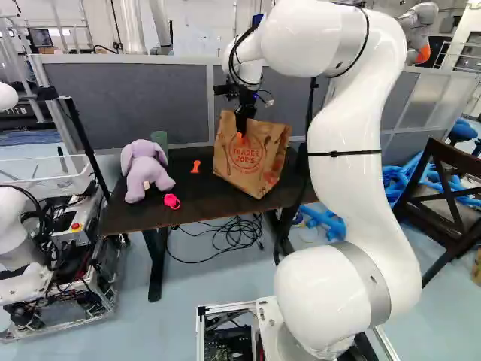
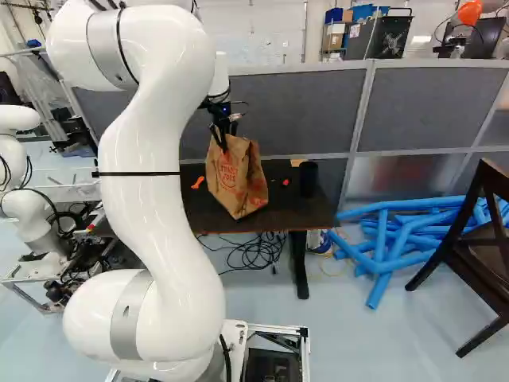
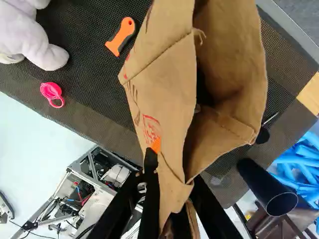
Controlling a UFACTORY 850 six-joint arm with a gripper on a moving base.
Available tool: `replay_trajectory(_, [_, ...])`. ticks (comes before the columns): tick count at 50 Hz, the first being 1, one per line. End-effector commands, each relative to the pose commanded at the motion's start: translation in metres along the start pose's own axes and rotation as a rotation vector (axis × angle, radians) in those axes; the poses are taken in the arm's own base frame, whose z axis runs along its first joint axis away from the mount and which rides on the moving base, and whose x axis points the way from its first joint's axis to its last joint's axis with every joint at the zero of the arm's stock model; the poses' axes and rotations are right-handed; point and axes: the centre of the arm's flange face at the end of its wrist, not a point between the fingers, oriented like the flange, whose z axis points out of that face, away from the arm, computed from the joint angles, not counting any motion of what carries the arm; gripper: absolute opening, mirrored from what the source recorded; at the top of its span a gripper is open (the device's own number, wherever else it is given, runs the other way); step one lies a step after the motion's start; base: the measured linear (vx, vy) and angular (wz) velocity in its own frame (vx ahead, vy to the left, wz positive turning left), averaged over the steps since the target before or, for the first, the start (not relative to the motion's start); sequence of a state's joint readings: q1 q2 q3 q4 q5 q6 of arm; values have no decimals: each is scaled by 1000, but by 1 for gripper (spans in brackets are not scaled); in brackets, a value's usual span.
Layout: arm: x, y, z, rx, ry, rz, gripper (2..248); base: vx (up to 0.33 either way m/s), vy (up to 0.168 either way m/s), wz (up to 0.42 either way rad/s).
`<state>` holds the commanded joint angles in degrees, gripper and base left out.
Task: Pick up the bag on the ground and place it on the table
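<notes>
My gripper (image 1: 241, 126) is over the dark table (image 1: 120, 214), at the top of the brown paper bag (image 1: 252, 159). In the wrist view the gripper (image 3: 174, 177) is shut on one side of the bag's rim, and the bag (image 3: 169, 94) spreads ahead of the fingers with its mouth gaping. Printed with a red round mark, the bag leans to one side above the tabletop. Whether its lower corner touches the table I cannot tell. Part of one finger is hidden by the paper.
On the table are a purple plush toy (image 1: 144, 171), a pink ring piece (image 1: 172, 201), an orange tool (image 3: 121, 36), a green cup (image 1: 160, 140) and a black cup (image 2: 308, 178). A grey partition (image 2: 445, 111) stands behind. Blue tubes (image 2: 390, 247), a chair (image 2: 485, 239) and another robot (image 1: 19, 226) flank it.
</notes>
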<state>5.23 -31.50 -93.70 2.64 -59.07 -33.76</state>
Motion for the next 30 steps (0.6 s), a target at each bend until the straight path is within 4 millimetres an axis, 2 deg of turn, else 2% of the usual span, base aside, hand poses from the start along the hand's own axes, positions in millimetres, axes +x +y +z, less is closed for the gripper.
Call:
replay_trajectory(12, [17, 5, 20, 7, -10, -8, 26, 0, 0, 0])
replay_trajectory(21, [21, 8, 34, 16, -25, -8, 26, 0, 0, 0])
replay_trajectory(30, [22, 9, 38, 19, -29, -8, 26, 0, 0, 0])
